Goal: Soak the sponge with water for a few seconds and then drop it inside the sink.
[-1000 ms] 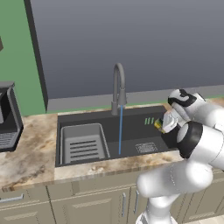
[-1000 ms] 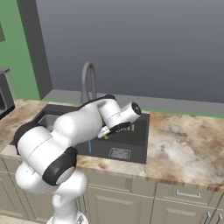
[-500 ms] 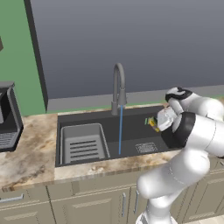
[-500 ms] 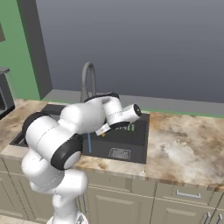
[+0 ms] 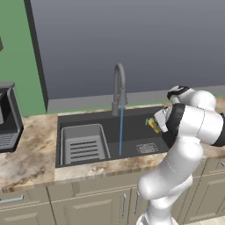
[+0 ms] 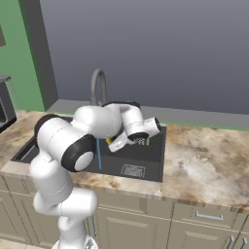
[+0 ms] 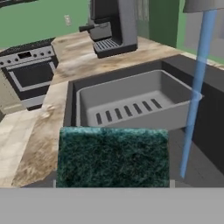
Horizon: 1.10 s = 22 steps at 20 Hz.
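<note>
- End effector point(image 5: 154, 124) pinched on the sponge point(image 5: 153, 125), held above the right half of the sink point(image 5: 88, 117).
- Sponge seen in the left base view as a small yellow block with a green edge, poking out from the white hand just left of the arm's dark joint.
- Same sponge in the right base view as a sliver of yellow point(image 6: 109, 141) beside the pale hand, over the dark basin point(image 6: 151, 160).
- In the hand view, dark green scouring face of the sponge point(image 7: 113, 156) turned toward the camera, low in the picture.
- Water point(image 5: 121, 130) falling as a thin straight blue stream from the grey gooseneck faucet point(image 5: 118, 88) to the basin floor.
- Sponge apart from the stream: to its right in the left base view, to its left in the hand view, where the stream point(image 7: 195, 92) runs down past the sponge's upper right corner without touching.
- Grey slotted rack insert point(image 5: 83, 144) in the left part of the sink; in the hand view its ribbed tray point(image 7: 131, 105) behind the sponge.
- Square drain grate point(image 5: 148, 148) on the sink floor, right of the stream.
- Mottled stone worktop point(image 5: 30, 145) around the sink, a dark coffee machine point(image 5: 6, 116) at its left end.
</note>
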Motion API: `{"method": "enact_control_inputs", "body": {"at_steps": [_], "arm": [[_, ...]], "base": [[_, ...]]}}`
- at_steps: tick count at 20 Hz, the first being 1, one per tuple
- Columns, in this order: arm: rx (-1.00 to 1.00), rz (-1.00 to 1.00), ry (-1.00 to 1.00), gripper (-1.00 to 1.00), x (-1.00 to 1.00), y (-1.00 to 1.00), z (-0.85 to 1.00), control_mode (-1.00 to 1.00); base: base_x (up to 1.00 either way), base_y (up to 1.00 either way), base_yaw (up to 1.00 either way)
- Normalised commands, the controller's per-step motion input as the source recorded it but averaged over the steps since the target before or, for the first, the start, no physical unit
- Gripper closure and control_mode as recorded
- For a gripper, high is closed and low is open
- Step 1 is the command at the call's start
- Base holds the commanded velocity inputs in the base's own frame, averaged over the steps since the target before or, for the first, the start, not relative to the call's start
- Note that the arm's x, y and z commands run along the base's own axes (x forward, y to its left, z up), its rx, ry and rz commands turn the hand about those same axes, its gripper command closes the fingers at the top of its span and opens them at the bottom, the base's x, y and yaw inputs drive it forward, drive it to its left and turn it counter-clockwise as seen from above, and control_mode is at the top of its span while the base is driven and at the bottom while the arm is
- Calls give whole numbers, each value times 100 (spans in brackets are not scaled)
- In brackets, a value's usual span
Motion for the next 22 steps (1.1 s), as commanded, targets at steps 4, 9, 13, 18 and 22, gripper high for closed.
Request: {"method": "enact_control_inputs", "body": {"at_steps": [4, 9, 13, 18, 22], "arm": [[0, 8, 0, 100, 10, 41, -15, -100], [0, 2, 0, 100, 13, 41, -19, -100], [0, 0, -1, 100, 9, 17, -25, -100], [0, 0, -4, 100, 19, 6, -38, -100], [0, 0, -4, 100, 28, 3, -36, -100]], "base": [[0, 0, 0], [0, 0, 0], [0, 0, 0], [0, 0, 0], [0, 0, 0]]}}
